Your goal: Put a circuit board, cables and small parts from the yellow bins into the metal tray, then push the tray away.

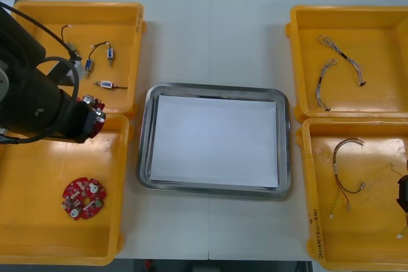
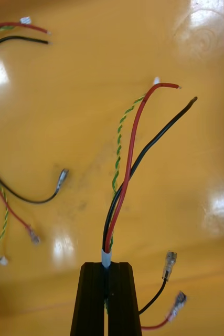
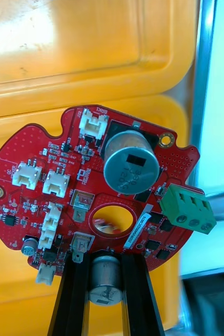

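My left gripper [image 3: 105,286] is shut on a round red circuit board [image 3: 91,184], its fingers [image 3: 72,299] clamping the board's edge by a metal cylinder. In the front view the held board [image 1: 94,107] hangs over the wall between the two left yellow bins, left of the metal tray [image 1: 148,133]. A second red board [image 1: 83,197] lies in the near left bin [image 1: 38,234]. My right gripper [image 2: 106,294] is shut on a bundle of red, black and twisted green-yellow cable [image 2: 127,168] above the bin floor. That gripper [image 1: 403,197] sits at the right edge, over the near right bin [image 1: 306,176].
The tray is white inside. Small metal parts on black leads [image 1: 102,52] lie in the far left bin. Twisted cables [image 1: 331,68] lie in the far right bin. Loose red and yellow cables [image 1: 344,170] lie in the near right bin; more cable ends [image 2: 17,205] lie beside the held bundle.
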